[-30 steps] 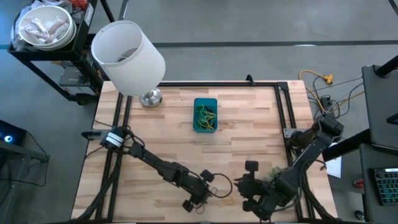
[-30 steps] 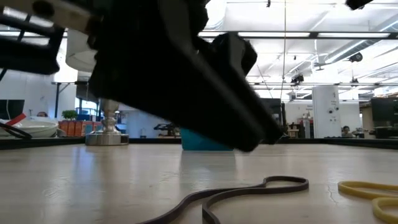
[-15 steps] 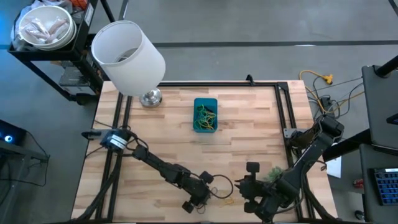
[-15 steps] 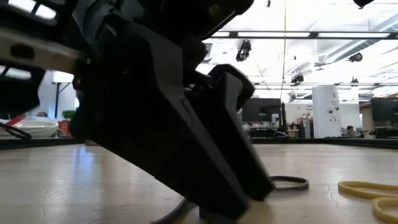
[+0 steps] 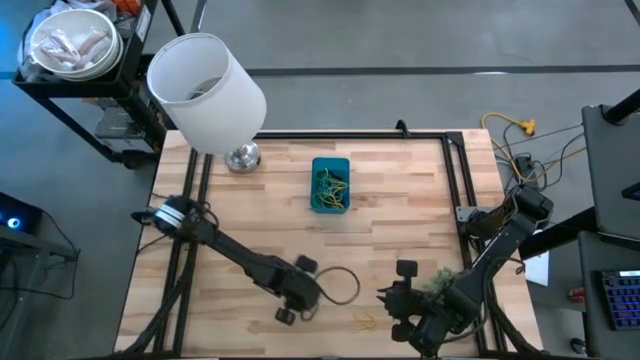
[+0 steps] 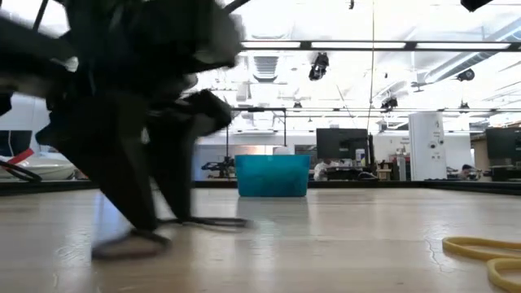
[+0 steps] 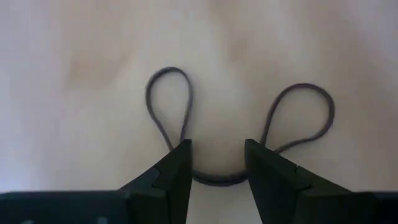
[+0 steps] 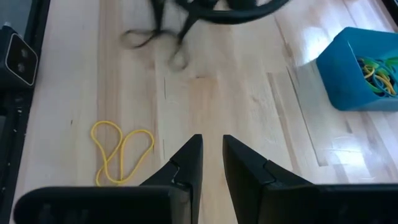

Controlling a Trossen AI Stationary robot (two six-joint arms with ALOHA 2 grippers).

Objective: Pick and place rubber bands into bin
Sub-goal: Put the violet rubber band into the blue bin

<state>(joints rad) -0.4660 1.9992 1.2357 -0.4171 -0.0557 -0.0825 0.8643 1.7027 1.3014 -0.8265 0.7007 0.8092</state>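
A dark rubber band (image 7: 168,68) lies flat on the wood near the table's near edge (image 5: 356,285), bent into two loops. My left gripper (image 7: 217,155) points down over its middle, open, one finger on either side of the stretch between the loops. In the low view the band (image 6: 207,221) shows beside the blurred left arm. A yellow rubber band (image 8: 121,152) lies on the table just right of it (image 5: 362,320). The blue bin (image 5: 330,172) stands at the table's middle with green and yellow bands inside. My right gripper (image 8: 212,155) waits at the near edge, a narrow gap between its fingers. My left gripper comes at the dark band from above, pointing down. Its open fingers (image 7: 177,168) cover the band on each side of the middle stretch (image 7: 217,180). The band lies flat on the table. I cannot tell whether the fingertips press on it.
A big white lampshade (image 5: 205,85) on a metal base (image 5: 242,157) stands at the far left corner. A fuzzy green plant ball (image 5: 440,280) sits by the right arm. Black rails run along the table's left and right sides. Bare wood lies between the bin and the grippers.
My left gripper has moved toward the table's left edge and slightly toward the far edge. The dark band has slid along the table with it and has gone from a flat squiggle to wider loops. The yellow band and my right arm have stayed put.
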